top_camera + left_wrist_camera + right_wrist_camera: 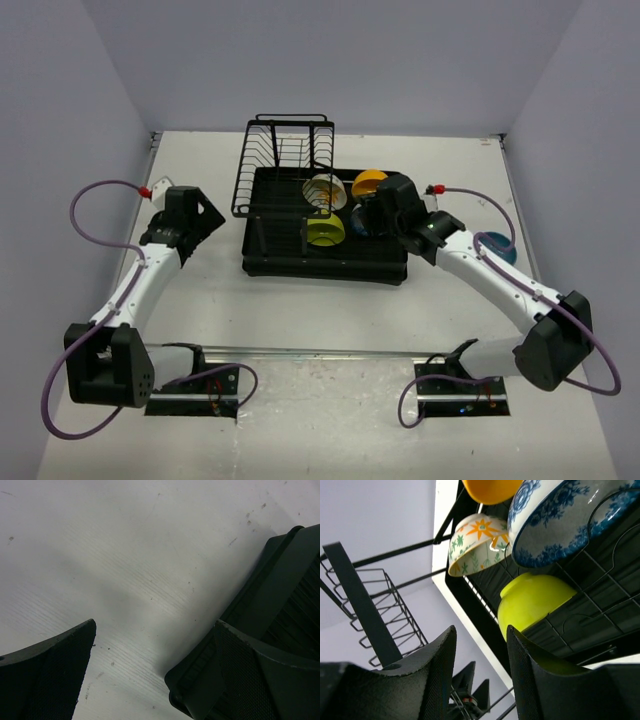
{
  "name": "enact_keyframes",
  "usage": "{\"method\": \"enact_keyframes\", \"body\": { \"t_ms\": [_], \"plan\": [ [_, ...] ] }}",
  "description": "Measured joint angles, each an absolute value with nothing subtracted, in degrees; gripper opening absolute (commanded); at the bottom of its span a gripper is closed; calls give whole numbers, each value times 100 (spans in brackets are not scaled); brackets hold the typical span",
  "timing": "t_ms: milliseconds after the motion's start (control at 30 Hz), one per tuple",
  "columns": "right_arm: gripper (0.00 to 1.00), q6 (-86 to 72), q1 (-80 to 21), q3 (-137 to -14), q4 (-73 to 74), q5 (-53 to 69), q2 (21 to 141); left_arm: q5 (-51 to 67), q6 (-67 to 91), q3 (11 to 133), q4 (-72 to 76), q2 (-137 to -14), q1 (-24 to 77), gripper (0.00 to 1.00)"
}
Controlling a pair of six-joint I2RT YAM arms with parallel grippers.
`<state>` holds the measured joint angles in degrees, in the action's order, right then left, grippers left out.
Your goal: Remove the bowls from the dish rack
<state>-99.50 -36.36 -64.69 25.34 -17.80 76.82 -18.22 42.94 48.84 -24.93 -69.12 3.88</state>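
Right gripper (481, 630) hovers over the right side of the large black dish rack (300, 262), a ribbed tray with an upright wire section. Its textured black fingers are parted by a narrow gap and grasp nothing, apparently lining up on the bowls propped on edge between the wires. Nearest the fingertips sits a smooth, glossy yellow-green bowl (535, 600). Above it lean a glazed pale bowl with dense blue floral marks (560, 520), a white bowl painted with orange flowers and green leaves (475, 542) and a plain orange bowl (492, 490). A blue bowl (497, 247) rests on the white table (300, 320) beside the right arm, outside the rack. Left gripper (155, 625) hangs wide open and empty by the rack's left corner, low over the scuffed tabletop.
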Motion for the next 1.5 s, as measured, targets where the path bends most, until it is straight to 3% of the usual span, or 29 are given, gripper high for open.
{"method": "enact_keyframes", "body": {
  "t_ms": [400,1167,1500],
  "plan": [
    [46,-10195,-3522,-6182,2659,-2333,7677,-1824,4294,5006,-2493,-7244,388,100],
    [45,-9487,-2593,-6573,2405,-2005,8597,-1890,4287,5358,-2571,-7605,388,100],
    [35,-9400,-2585,-6718,2244,-1828,8956,-1979,4244,5358,-2576,-7605,316,100]
  ]
}}
